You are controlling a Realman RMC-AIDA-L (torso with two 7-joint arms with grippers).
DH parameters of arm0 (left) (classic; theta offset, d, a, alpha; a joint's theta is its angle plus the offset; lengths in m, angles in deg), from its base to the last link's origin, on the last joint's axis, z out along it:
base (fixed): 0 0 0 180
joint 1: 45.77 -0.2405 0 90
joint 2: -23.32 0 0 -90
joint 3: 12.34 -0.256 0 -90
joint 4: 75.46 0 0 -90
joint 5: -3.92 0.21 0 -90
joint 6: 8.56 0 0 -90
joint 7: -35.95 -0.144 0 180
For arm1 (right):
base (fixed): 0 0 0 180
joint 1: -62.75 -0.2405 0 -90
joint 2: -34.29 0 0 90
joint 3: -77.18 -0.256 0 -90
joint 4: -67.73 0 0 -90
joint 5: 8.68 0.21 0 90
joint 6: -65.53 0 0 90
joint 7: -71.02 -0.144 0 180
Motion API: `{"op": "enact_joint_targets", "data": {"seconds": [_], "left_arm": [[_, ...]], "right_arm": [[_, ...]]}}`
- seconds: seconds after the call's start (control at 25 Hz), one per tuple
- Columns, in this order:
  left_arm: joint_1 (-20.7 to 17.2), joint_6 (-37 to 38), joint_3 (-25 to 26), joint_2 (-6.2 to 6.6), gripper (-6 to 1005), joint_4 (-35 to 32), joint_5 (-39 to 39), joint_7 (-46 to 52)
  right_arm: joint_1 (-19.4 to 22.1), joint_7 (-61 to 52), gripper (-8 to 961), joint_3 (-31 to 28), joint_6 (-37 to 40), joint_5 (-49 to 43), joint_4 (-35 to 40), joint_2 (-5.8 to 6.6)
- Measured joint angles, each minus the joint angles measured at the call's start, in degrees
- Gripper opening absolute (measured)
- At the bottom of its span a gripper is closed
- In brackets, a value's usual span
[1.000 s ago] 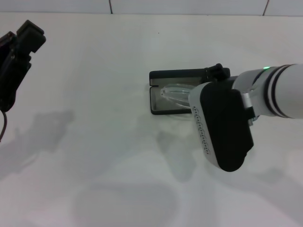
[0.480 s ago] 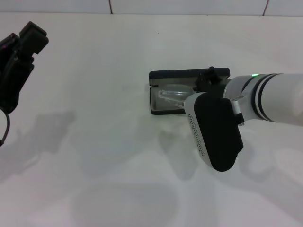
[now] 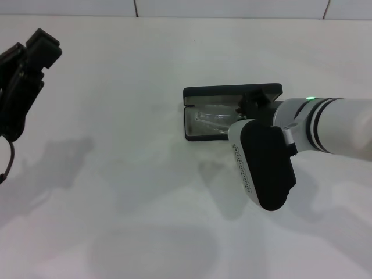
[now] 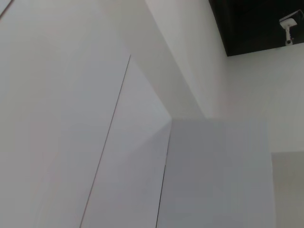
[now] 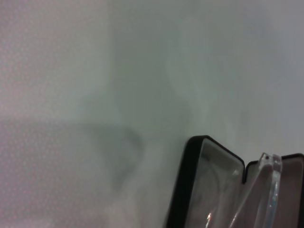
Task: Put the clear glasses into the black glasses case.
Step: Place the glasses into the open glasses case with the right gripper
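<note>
The black glasses case lies open on the white table, right of centre, lid laid back and grey tray towards me. The clear glasses rest low in the tray, their right part hidden under my right arm. My right gripper sits over the case's right half, shut on the glasses. In the right wrist view the case's rim shows, and a clear arm of the glasses slants up out of it. My left gripper is parked high at the far left, away from the case.
The right forearm, white with a black cover, overhangs the table in front of the case. The white table spreads to the left and front of the case. A tiled wall edge runs along the back.
My right gripper has moved left and down over the case. The clear glasses went with it, from above the tray down into it. The left arm barely shifted.
</note>
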Motion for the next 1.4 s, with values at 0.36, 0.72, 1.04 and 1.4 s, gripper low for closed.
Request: {"op": "enact_joint_targets", "data": {"seconds": [0.36, 0.72, 1.04, 1.4], "left_arm": [[0.00, 0.05, 0.03, -0.06, 98, 0.09, 0.00, 0.00], [0.14, 0.04, 0.16, -0.14, 98, 0.09, 0.00, 0.00], [0.34, 0.04, 0.17, -0.14, 98, 0.09, -0.16, 0.00], [0.35, 0.04, 0.18, -0.14, 98, 0.09, -0.39, 0.00]], "right_arm": [[-0.41, 0.19, 120, 0.06, -4.29, -0.05, -2.79, 0.00], [-1.20, 0.62, 120, 0.06, -6.16, -0.05, -5.22, 0.00], [-2.56, 0.76, 120, 0.22, -6.28, -0.06, -7.21, 0.00], [-2.78, 2.33, 121, 1.00, -8.46, -0.14, -8.49, 0.00]]}}
